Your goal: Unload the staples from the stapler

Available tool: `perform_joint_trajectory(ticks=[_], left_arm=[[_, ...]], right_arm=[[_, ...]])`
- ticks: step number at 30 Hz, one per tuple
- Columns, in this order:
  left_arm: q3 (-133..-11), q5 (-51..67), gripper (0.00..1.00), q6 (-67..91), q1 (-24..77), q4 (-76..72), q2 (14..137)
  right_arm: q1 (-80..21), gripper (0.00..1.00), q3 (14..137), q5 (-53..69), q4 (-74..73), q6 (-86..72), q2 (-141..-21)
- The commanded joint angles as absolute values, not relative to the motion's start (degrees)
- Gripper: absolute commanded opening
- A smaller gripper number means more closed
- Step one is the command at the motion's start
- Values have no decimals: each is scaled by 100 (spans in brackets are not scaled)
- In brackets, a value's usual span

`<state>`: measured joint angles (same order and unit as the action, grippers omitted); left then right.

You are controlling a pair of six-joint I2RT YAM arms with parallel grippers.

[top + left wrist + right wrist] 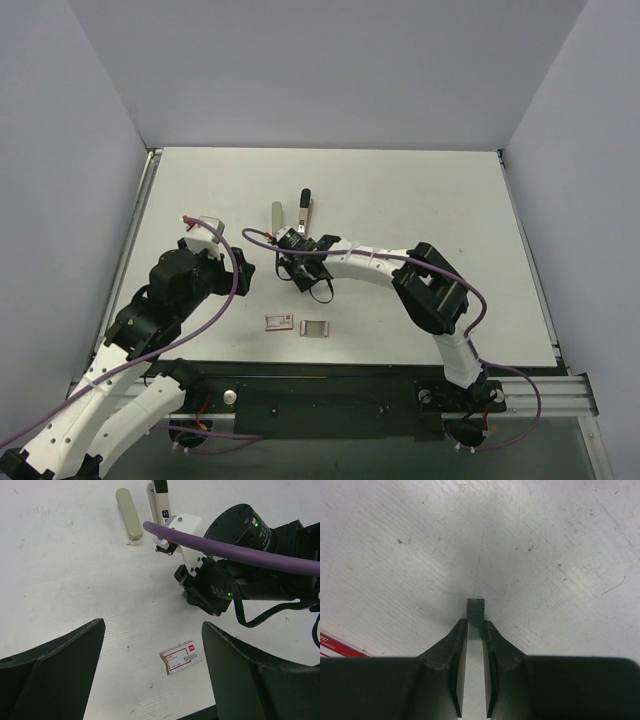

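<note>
The stapler (304, 213), light grey with a black end, lies on the table at mid-back; it also shows in the left wrist view (159, 502), partly hidden by the right arm. My right gripper (300, 274) is just in front of it, pointing down at the table. In the right wrist view it (475, 625) is shut on a short grey ridged strip of staples (475, 610), whose end sticks out past the fingertips close above the table. My left gripper (153, 626) is open and empty, hovering left of the right gripper (241, 271).
A plain beige bar (277, 216) lies left of the stapler, also seen in the left wrist view (129, 516). A small red-and-white staple box (278, 321) (181, 656) and a small grey tray (314, 327) lie near the front edge. The right arm's purple cable (225, 550) crosses the left wrist view.
</note>
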<state>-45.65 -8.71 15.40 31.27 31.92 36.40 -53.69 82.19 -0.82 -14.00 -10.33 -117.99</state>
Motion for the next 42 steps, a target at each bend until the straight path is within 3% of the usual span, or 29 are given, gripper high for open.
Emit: perform_joint_trajectory(ticks=[1,10,19,28,42], left_arm=[[-4588,-870,89,1503,3085,2936,3577],[-4570,-967,89,1520,3085,2953,3446],[-4553,-949,89,1556,3023,2936,3270],[-4483,-958,89,1643,3023,2909,3006],[-4438,-721,89,1687,3023,2865,2821]], right_arm=[[-5405,0,8332,-457,-1714,-1160,-11804],[-5519,1,7718,-457,-1802,-1713,-10548],[-5975,3,6935,-710,-1942,-3436,-9598],[-6389,2,6355,-1309,-1819,-4885,-9299],[-6864,0,6319,-1748,-1977,-5915,-9589]])
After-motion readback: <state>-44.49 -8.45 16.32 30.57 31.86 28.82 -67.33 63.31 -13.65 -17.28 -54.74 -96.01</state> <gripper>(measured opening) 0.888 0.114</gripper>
